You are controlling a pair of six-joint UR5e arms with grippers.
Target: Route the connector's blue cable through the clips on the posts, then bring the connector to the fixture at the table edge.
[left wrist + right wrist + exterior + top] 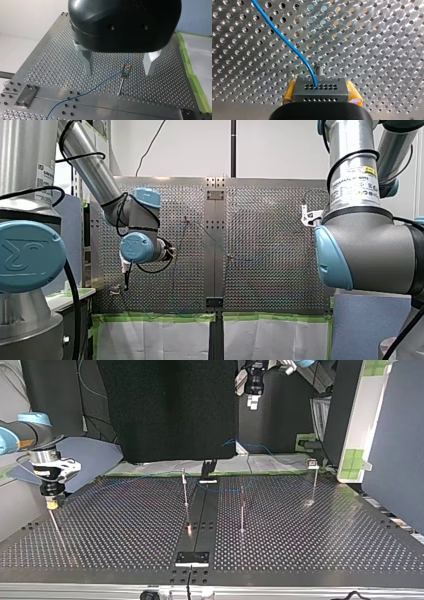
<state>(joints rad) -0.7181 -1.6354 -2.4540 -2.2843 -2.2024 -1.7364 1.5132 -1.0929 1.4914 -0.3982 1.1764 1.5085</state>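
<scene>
Your right gripper (322, 98) pinches the connector (321, 88) between yellow pads (353, 93), blue cable (287, 46) trailing ahead; routing isn't done yet, so don't carry it to the edge fixture.

Blue cable (284, 38), grey connector (320, 92) with rows of dark holes, yellow pads (354, 93), silver hole-dotted desk (374, 37), green tape (193, 77).

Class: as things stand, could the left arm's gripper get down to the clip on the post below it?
Probably yes: the left gripper hangs open with the clip ahead, between its fingers, and nothing in the way. Only the blue cable runs past the post.
</scene>
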